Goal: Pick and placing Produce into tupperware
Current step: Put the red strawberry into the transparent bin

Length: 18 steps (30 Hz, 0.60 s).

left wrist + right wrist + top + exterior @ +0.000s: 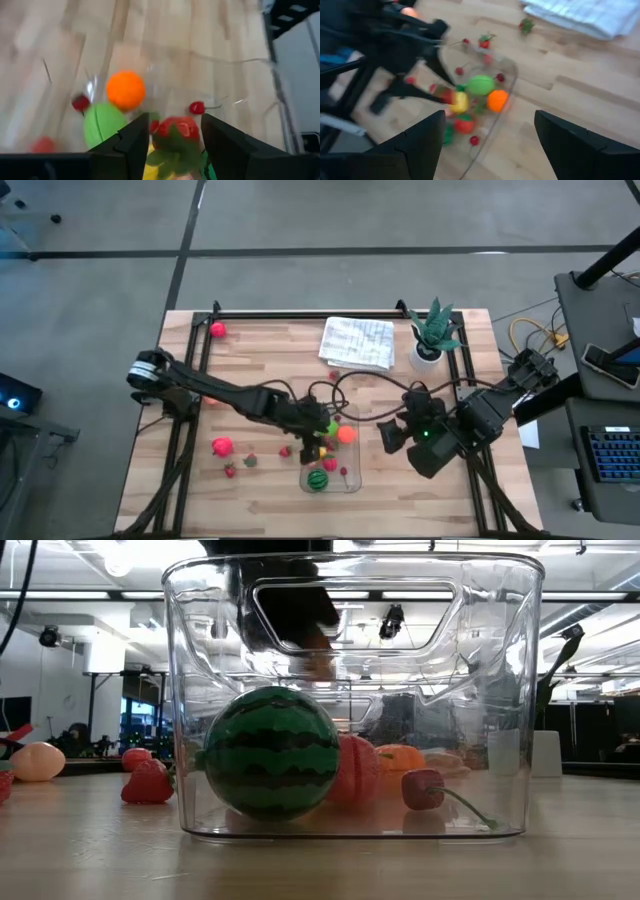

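Tupperware sits on the worktop near its front edge, about centre, between the two arms. Contents seen in the low view: striped melon at the near wall, a pink-red fruit behind it, an orange piece further back, and a cherry with its stem lying on the container floor. The right wrist view adds a lime-green fruit, an orange ball and a yellow piece inside.

Loose produce on the worktop, left of the container — a pink fruit, small strawberries, and a red fruit at the far left corner.

Left tool is over the tupperware's left rim, reaching in from the left; fingers parted, with a red strawberry showing between them — cannot tell whether it is gripped or lying below.

Right tool hangs just right of the container, fingers spread wide, grasping nothing.

Far side: white folded cloth, potted plant to its right.
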Each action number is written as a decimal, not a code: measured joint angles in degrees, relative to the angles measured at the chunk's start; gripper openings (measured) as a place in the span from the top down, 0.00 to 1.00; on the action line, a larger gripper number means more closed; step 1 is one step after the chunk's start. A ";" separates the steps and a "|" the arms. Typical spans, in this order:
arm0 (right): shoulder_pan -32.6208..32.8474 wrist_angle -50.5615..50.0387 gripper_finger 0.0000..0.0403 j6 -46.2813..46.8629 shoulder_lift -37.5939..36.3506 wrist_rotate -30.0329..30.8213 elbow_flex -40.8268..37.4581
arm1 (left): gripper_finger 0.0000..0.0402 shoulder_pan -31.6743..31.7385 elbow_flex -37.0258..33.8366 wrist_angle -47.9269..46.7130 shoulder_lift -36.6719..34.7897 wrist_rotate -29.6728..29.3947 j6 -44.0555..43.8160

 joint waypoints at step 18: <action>1.74 7.73 0.26 2.55 6.13 -0.62 -0.07 | 0.37 -0.85 -0.02 -9.23 -7.70 -3.34 -7.46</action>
